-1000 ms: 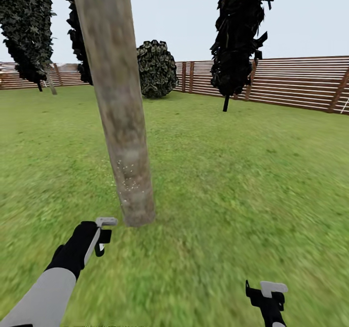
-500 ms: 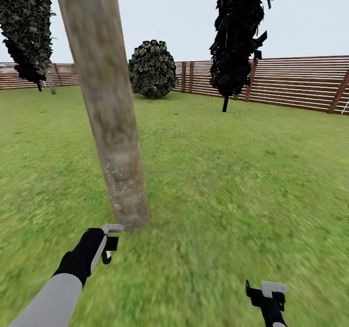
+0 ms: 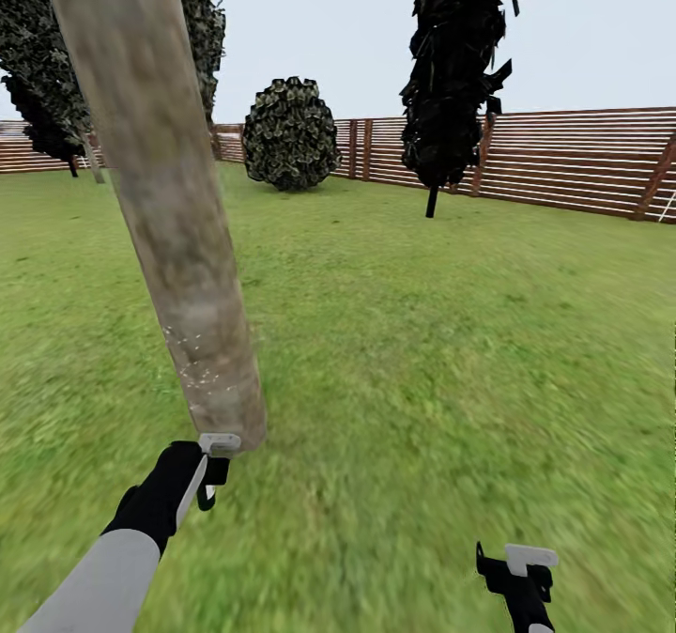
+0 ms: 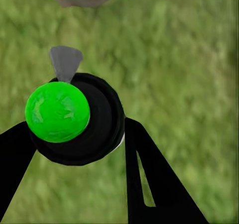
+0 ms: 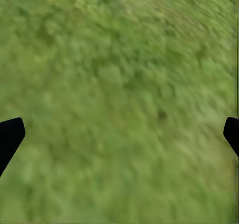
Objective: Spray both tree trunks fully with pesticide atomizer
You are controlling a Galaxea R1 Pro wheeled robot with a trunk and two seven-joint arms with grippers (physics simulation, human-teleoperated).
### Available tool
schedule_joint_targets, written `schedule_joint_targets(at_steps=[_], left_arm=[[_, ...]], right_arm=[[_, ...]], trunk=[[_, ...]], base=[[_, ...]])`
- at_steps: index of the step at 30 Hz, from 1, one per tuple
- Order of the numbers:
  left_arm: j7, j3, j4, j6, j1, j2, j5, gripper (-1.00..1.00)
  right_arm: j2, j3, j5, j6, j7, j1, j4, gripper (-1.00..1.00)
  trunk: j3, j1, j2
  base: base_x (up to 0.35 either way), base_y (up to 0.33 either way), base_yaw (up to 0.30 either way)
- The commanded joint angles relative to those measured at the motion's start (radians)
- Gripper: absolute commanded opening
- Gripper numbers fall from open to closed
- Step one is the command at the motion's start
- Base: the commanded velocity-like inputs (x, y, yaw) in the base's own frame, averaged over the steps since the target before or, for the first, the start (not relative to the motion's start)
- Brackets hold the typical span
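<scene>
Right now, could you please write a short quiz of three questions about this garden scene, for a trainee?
1. True or false: pale pesticide specks lie on the lower part of the tree trunk.
2. What does the left gripper hold? A) nothing B) the atomizer C) a branch
3. Fill in: the right gripper hangs over ____ with its fingers spread.

Key: 1 true; 2 B; 3 grass.
</scene>
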Motion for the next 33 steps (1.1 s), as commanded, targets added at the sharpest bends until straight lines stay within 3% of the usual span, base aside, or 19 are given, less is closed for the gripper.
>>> schedule_joint_targets(at_steps=[1,8,22,33], left_arm=[[0.0,0.003,-0.001,0.006,0.0,0.004,-0.003,-1.0],[0.0,0.013,0.004,0.008,0.0,0.038,-0.004,-1.0],[0.001,0.005,0.003,0.006,0.0,0.028,-0.003,-1.0],[0.0,0.008,0.003,0.006,0.0,0.025,0.0,-1.0]], right_arm=[[0.001,0.008,-0.009,-0.002,-0.002,0.0,0.0,1.0],[0.002,0.009,-0.008,-0.002,-0.002,0.0,0.0,1.0],[0.002,0.009,-0.008,-0.002,-0.002,0.0,0.0,1.0],[0.002,0.008,-0.008,-0.002,-0.002,0.0,0.0,1.0]], trunk=[[-0.001,0.0,0.0],[-0.001,0.0,0.0],[-0.001,0.0,0.0],[-0.001,0.0,0.0]], base=[[0.067,-0.27,0.036],[0.014,-0.276,0.216],[0.0,-0.278,0.271],[0.096,-0.276,0.028]])
